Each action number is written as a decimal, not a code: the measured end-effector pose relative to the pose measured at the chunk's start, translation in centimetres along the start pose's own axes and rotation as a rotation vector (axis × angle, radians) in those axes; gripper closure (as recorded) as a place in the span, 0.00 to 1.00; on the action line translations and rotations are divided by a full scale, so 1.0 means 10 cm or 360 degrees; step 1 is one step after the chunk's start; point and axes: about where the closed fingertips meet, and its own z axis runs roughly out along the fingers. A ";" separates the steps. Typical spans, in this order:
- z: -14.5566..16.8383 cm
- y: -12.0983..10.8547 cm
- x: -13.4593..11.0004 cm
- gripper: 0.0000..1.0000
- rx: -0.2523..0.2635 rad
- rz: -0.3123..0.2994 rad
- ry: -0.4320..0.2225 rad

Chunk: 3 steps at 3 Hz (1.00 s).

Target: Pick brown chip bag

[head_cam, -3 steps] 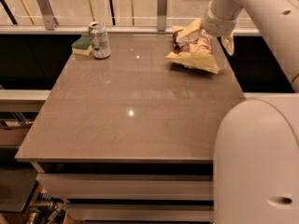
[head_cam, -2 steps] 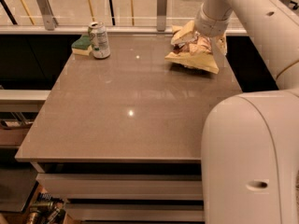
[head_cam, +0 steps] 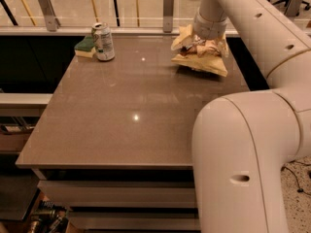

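The brown chip bag lies crumpled in the upper right of the frame, at the far right part of the desk, close to its back edge. Its tan-yellow lower part points toward the front edge of the desk and its rumpled top bunches up under the arm.

The hand is just above the bag, coming down over the crumpled foil, with the white wrist directly above it. The hand is apart, not clamped on the bag.

Compared with a second ago, the wrist has shifted left: it stood over the bag's right end then and now sits above the bag's middle. The arm's big elbow segment has swung further into view and now fills the lower right of the frame. The bag is in the same spot on the desk, not lifted.

In the upper left, the drink can stands upright with the green-and-yellow sponge just beside it on the left, both where they were before.
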 end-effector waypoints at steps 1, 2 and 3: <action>0.15 -0.03 0.05 0.00 0.0066 0.0002 0.0041; 0.15 -0.03 0.05 0.00 0.0066 0.0002 0.0041; 0.22 -0.09 0.01 0.00 0.0069 0.0051 0.0041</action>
